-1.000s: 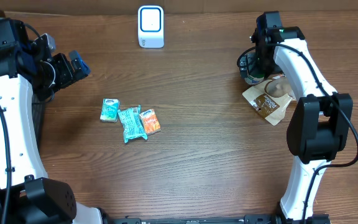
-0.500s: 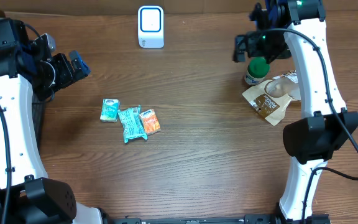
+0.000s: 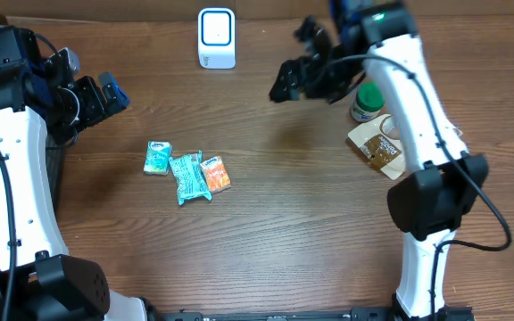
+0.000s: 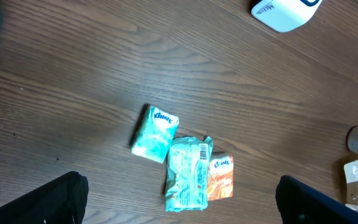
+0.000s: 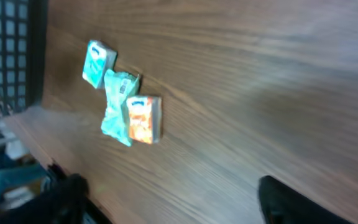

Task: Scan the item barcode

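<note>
Right end effector [image 3: 293,76] open, empty, high near scanner [image 3: 216,37]; left end effector [image 3: 107,92] open at bench [image 3: 328,232] edge. Three packets [image 3: 188,174] touching mid-bench. Risk: grab drags neighbour along, or barcode [image 4: 201,153] ends up turned from scanner.

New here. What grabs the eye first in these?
Three small packs lie side by side left of centre: teal Kleenex pack, teal wrapper, orange pack. The right end effector hangs open above the table, between the white scanner at the far edge and a green-capped bottle beside a brown pouch.
</note>
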### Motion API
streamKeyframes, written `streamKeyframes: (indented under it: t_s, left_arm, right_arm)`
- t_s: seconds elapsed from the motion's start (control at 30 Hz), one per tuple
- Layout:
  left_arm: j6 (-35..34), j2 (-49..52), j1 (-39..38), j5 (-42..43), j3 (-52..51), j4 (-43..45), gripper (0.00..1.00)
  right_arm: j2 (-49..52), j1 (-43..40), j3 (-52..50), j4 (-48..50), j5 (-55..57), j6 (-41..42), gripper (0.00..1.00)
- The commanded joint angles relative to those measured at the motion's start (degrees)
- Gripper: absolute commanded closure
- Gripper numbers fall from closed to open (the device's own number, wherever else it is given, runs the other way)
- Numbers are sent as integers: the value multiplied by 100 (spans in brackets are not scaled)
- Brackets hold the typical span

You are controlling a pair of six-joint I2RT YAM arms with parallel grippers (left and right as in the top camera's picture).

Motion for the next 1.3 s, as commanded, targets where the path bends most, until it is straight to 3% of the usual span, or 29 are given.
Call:
streamKeyframes:
  t_s: [0.0,0.5,0.73,0.8,0.9,0.97,1.07,1.27]
  left_arm:
    - [72,20,-39,-13,13,9,0]
    - [72,20,-39,-13,13,7,0]
    - [72,20,-39,-13,13,9,1]
    - [72,20,-39,-13,13,9,0]
    - [72,20,-39,-13,13,9,0]
    - [72,20,-39,-13,13,9,0]
    - [72,20,-39,-13,13,7,1]
    - [72,20,-39,-13,13,9,1]
  right_arm:
    - [-81,365,-656,385,87,476,18]
    - [-81,1786,-3324,3445,492,2256,43]
    - [-79,2286,-3698,4028,1364,2868,55]
    - [-79,2343,-3738,4050,1547,3003,63]
    - [-79,2345,-3738,4048,1547,3010,76]
    - [-79,2332,-3738,4024,1545,3005,90]
    - [-116,2120,-3595,3604,1534,2728,96]
    - [-352,1633,-3335,2955,1010,1355,96]
